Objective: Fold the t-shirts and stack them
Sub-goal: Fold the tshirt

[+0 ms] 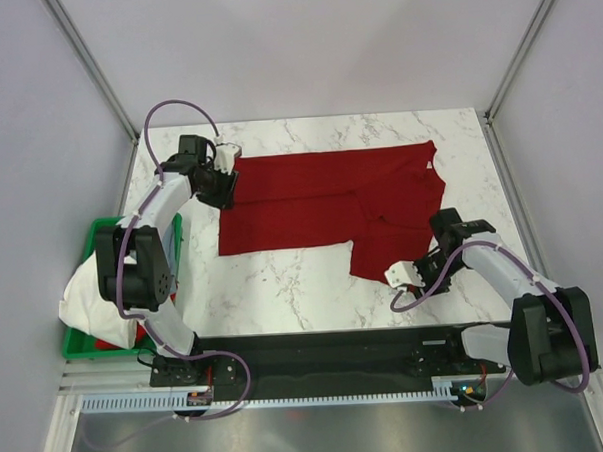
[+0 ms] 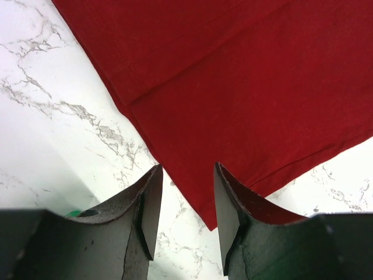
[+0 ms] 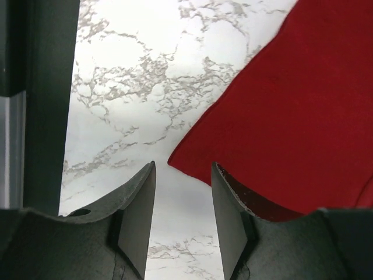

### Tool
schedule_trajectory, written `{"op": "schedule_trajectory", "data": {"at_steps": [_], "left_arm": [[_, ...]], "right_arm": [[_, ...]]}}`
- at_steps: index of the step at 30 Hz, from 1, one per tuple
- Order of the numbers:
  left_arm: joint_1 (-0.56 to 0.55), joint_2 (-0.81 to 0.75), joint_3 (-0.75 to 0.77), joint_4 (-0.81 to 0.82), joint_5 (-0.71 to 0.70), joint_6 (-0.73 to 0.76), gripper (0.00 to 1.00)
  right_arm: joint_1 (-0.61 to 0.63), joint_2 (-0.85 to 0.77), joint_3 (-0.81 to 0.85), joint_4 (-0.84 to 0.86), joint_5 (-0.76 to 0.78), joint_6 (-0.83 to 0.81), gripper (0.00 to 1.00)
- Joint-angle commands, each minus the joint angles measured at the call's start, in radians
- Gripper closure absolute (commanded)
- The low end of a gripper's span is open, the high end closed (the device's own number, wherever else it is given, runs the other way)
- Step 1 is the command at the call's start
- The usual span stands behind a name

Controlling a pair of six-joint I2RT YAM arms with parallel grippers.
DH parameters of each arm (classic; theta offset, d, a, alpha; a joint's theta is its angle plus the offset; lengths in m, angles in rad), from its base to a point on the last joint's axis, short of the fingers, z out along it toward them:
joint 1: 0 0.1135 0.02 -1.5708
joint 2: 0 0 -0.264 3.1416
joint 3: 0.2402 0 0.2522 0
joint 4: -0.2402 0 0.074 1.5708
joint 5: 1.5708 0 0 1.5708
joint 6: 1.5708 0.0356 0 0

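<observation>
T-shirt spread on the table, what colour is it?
The t-shirt is plain dark red, clearest in the top external view.

You saw the dark red t-shirt spread flat across the centre of the top view, one layer lapped over another, its white neck label at upper right. A white t-shirt lay bunched at lower left.

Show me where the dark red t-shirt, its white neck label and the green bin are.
dark red t-shirt [image 1: 300,201], top external view, middle of the body.
white neck label [image 1: 430,166], top external view, the tag itself.
green bin [image 1: 81,344], top external view, its near rim.
</observation>
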State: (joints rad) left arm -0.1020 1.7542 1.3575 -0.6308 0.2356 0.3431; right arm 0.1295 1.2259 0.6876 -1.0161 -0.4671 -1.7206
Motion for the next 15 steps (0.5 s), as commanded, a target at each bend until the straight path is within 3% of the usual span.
{"op": "schedule_trajectory", "data": {"at_steps": [1,15], "left_arm": [[0.007,-0.004,-0.003,-0.003,-0.024,0.03,0.53],[0.01,0.008,-0.006,-0.003,-0.035,0.033,0.53]], "right_arm": [[0.007,0.02,-0.003,-0.036,0.005,-0.158,0.5],[0.009,0.098,-0.032,0.043,0.05,-0.136,0.51]]}}
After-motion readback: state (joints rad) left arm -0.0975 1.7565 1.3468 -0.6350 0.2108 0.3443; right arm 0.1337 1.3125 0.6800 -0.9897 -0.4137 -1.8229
